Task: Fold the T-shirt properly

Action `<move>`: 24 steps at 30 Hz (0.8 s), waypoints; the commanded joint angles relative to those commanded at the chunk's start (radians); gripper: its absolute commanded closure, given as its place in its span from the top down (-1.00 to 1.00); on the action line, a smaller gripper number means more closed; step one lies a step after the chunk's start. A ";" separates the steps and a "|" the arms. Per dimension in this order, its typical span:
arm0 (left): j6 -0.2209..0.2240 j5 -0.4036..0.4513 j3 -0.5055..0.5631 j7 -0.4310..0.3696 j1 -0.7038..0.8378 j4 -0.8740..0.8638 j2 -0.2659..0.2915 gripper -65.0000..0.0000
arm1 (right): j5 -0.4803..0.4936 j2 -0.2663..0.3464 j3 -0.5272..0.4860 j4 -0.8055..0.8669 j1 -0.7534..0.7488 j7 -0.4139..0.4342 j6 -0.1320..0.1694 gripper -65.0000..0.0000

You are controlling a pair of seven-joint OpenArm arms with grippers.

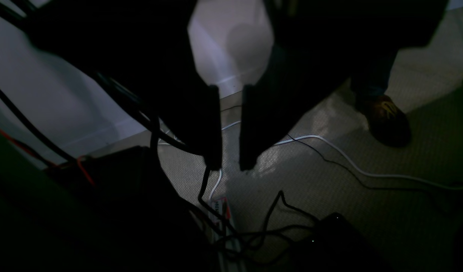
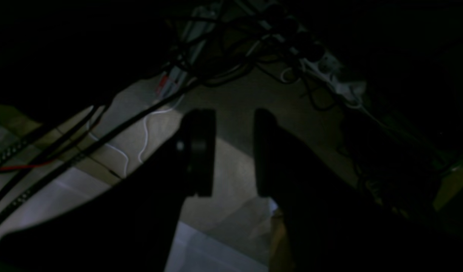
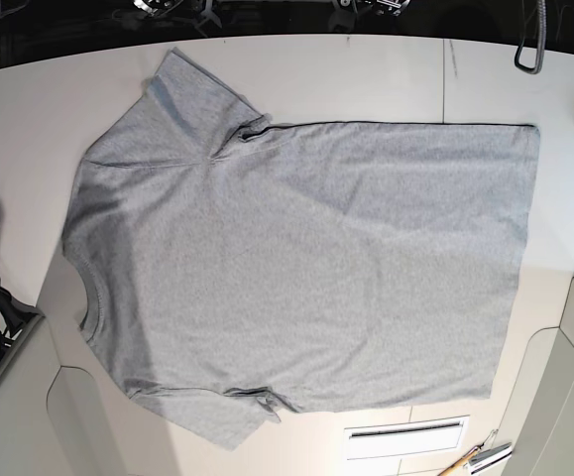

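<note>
T-shirt [image 3: 306, 268] lay flat on the white desk [image 3: 29, 139], plain side up, collar toward the base view's left, hem toward its right, both sleeves spread, a few creases near the upper sleeve. No fold made yet. Only parts of both arms seen at the base view's top edge. Left hand [image 1: 229, 166] pointed down at the carpeted floor beside the desk, fingers parted by a narrow gap, nothing between them; loose cables [image 1: 329, 158] and a person's shoe [image 1: 386, 117] below it. Right hand [image 2: 231, 151] likewise off the desk over the floor, fingers somewhat apart and empty; view very dark, so gap width probably modest, not certain. Step in hand judged as the first approach to the cloth. To do it well: bring both hands in over the desk, take the long edge nearest the base view's top at two spots, one near the shoulder and one near the hem, pinch only the top layers cleanly, lift low and together, and carry the edge toward the midline with sleeve tucked in. Uneven lift likely to skew the fold or drag the whole shirt.
</note>
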 joint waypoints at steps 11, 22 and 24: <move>-0.186 -0.016 -0.002 0.080 0.042 0.000 -0.023 -0.72 | 0.000 0.035 0.000 0.072 -0.085 0.000 -0.003 -0.51; -0.156 -0.121 -0.127 0.185 0.336 0.412 -0.136 -0.72 | 0.136 0.242 0.000 0.567 -0.401 -0.075 0.018 -0.50; -0.157 -0.121 -0.215 0.216 0.422 0.538 -0.135 -0.72 | 0.163 0.296 0.000 0.666 -0.467 -0.087 0.018 -0.50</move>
